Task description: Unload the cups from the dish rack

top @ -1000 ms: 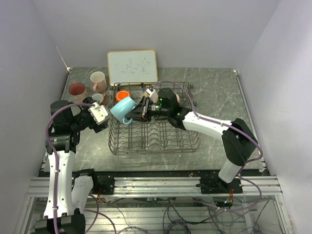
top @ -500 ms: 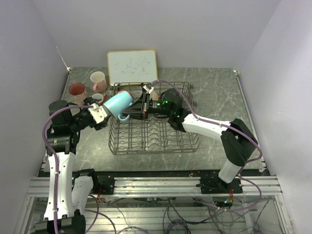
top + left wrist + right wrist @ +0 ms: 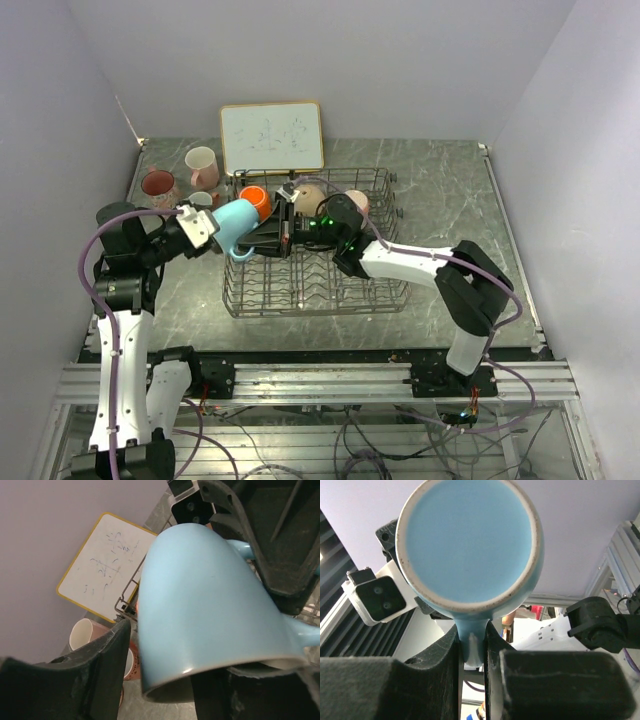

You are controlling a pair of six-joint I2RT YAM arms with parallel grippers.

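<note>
Top view: the left arm (image 3: 118, 335) is raised from its base at lower left and bent toward frame centre. The right arm (image 3: 420, 262) is stretched leftward from lower right. The left gripper (image 3: 218, 236) and right gripper (image 3: 277, 236) are set facing one another, left of centre. The right fingers (image 3: 440, 675) are clamped on the handle (image 3: 470, 635) of the light blue mug (image 3: 238, 222). The left fingers (image 3: 100, 670) are spread either side of its wall at the rim.
</note>
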